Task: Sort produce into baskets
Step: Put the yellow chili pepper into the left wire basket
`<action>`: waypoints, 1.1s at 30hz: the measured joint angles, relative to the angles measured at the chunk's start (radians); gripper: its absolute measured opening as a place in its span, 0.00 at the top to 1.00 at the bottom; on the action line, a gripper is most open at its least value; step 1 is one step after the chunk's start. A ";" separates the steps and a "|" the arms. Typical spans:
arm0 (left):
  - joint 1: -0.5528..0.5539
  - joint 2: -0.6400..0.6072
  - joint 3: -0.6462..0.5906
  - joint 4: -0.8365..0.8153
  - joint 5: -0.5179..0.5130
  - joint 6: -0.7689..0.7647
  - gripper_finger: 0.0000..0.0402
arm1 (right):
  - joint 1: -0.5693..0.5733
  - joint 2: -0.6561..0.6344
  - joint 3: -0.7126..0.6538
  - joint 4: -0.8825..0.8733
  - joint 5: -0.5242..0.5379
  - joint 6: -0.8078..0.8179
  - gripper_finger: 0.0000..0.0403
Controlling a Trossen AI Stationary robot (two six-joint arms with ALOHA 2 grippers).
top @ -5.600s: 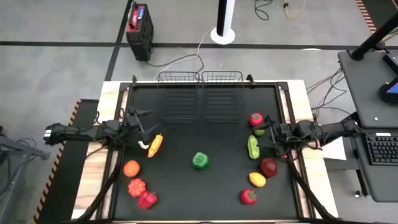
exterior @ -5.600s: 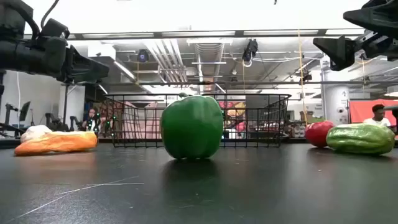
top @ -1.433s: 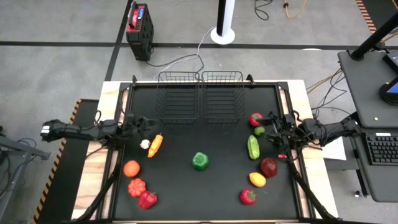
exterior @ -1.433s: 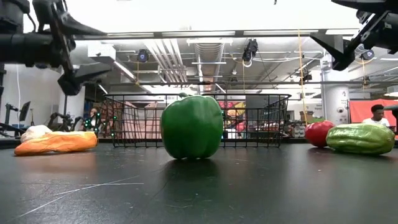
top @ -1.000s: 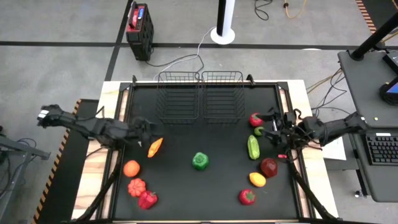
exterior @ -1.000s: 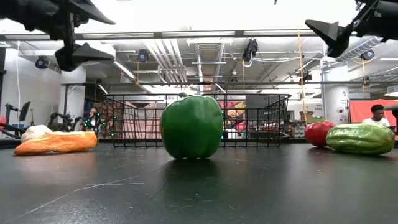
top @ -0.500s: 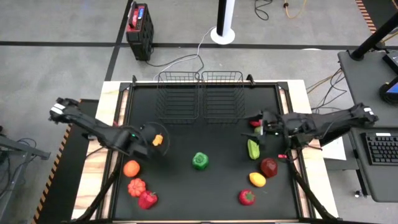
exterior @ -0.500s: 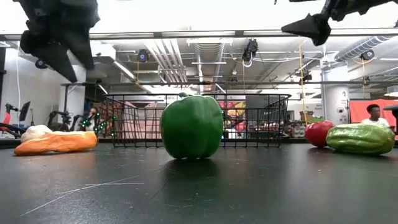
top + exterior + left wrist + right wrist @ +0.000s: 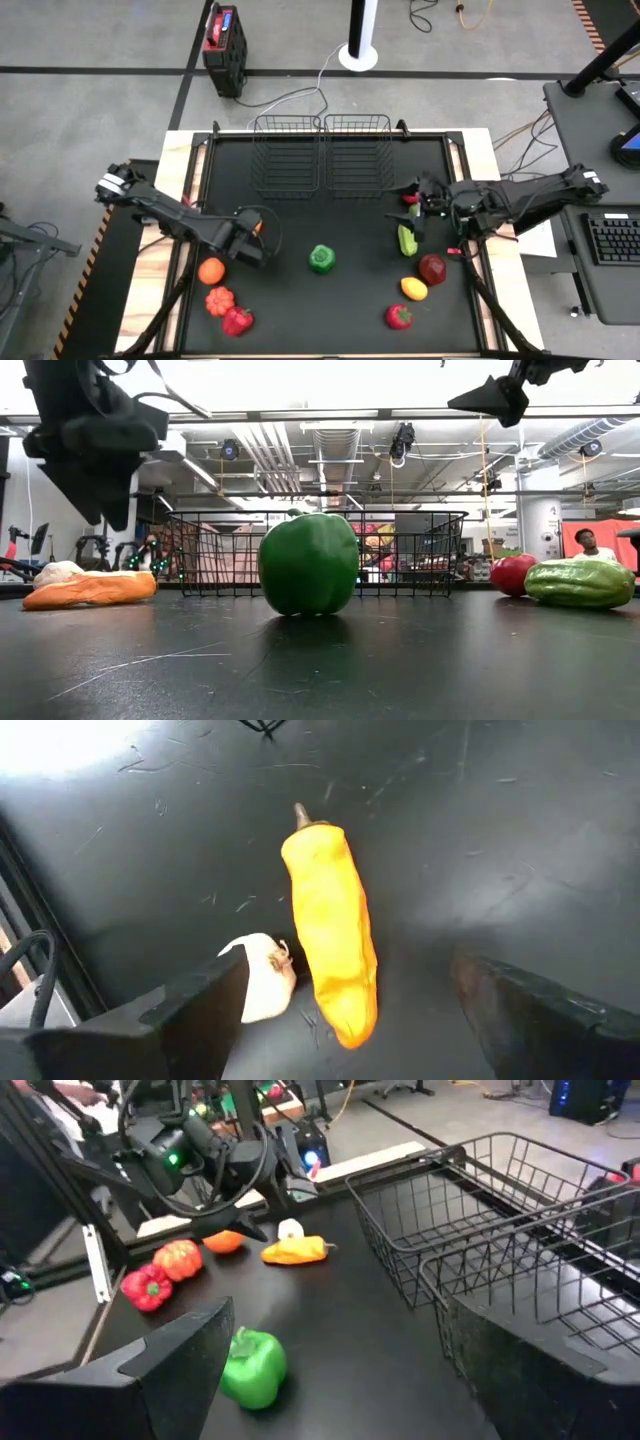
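An orange-yellow long pepper [image 9: 330, 940] and a white garlic [image 9: 262, 982] lie side by side on the black table at the left. My left gripper [image 9: 250, 240] hangs above them, pointing down, open. In the left wrist view its fingers [image 9: 200, 1010] stand on either side of the pair, touching neither. My right gripper [image 9: 414, 198] is open and held high and nearly level at the right, above a red pepper [image 9: 512, 574] and a green cucumber [image 9: 406, 240]. Two black wire baskets [image 9: 288, 160] [image 9: 358, 160] stand side by side at the far edge.
A green bell pepper [image 9: 321, 258] stands at the table's middle. An orange [image 9: 211, 270], a ribbed red-orange piece [image 9: 219, 300] and a red pepper [image 9: 237, 320] lie near left. A dark red apple [image 9: 432, 268], a lemon [image 9: 413, 289] and a red piece [image 9: 398, 316] lie near right.
My left gripper has swung from the table's left edge toward its middle and tipped from nearly level to pointing down over the orange-yellow pepper and garlic. My right gripper has risen and shifted a little toward the table's left. No produce has moved.
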 joint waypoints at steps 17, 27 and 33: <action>0.107 0.006 -0.107 0.160 -0.021 0.090 0.28 | 0.000 0.013 -0.001 0.000 0.017 -0.025 0.11; 0.110 0.006 -0.205 0.311 -0.019 0.088 0.28 | 0.000 0.014 -0.001 -0.001 0.017 -0.025 0.11; 0.121 0.006 -0.240 0.360 -0.034 0.086 0.28 | 0.000 0.014 -0.001 -0.001 0.017 -0.025 0.11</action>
